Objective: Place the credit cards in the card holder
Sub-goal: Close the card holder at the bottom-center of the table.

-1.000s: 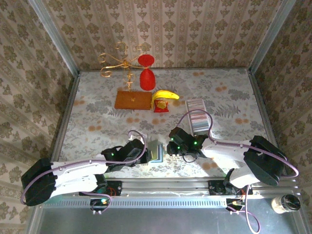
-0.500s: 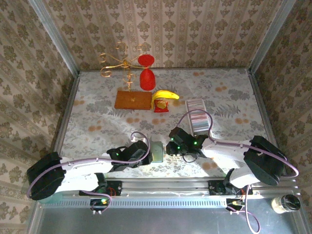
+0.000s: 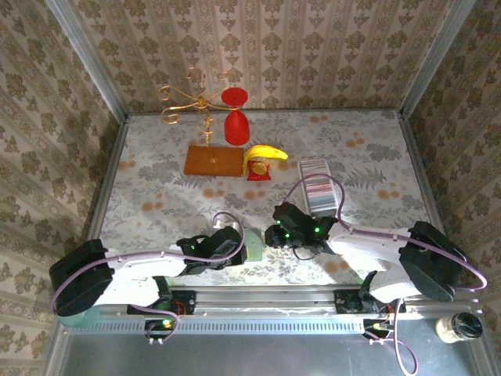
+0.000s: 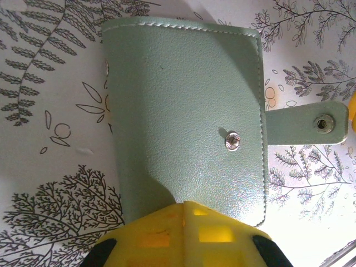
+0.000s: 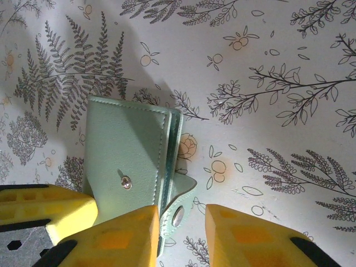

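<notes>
On fern-print tablecloth (image 3: 368, 149) — card holder (image 3: 252, 243); damask wallpaper (image 3: 313, 47) around.

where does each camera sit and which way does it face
top: above and behind the bases, looks down on the table; left arm and right arm show.
left wrist: on the left arm, faces down at the holder; left claw at bottom.
right wrist: on the right arm, faces down; right claw at bottom.
shared: both wrist views show the holder.
</notes>
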`<action>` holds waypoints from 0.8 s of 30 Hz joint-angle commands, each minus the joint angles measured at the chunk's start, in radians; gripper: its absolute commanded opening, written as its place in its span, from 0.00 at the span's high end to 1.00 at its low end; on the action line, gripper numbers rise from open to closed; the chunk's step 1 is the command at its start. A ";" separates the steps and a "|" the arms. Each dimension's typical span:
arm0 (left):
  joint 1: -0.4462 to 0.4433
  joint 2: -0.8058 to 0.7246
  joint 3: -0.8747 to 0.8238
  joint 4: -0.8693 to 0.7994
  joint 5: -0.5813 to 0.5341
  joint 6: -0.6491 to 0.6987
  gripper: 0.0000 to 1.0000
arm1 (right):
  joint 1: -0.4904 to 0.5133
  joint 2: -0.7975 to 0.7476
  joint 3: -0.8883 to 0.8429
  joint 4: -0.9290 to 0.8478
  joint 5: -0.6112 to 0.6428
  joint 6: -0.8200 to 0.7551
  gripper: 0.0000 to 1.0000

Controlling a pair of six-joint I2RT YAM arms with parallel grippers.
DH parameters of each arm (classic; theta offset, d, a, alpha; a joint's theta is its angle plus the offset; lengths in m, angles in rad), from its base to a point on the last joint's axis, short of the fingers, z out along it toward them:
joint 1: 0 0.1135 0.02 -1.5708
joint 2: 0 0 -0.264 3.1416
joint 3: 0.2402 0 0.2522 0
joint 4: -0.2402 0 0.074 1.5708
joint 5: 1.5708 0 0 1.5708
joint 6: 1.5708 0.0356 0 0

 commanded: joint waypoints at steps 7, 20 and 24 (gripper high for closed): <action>-0.011 0.005 0.005 -0.054 -0.011 -0.014 0.95 | 0.007 0.040 0.038 -0.013 -0.029 -0.005 0.70; -0.012 0.003 0.003 -0.059 -0.013 -0.016 0.95 | 0.019 0.052 0.077 -0.015 -0.035 -0.010 0.56; -0.012 -0.004 0.002 -0.062 -0.016 -0.016 0.96 | 0.022 0.078 0.099 -0.042 -0.025 -0.013 0.59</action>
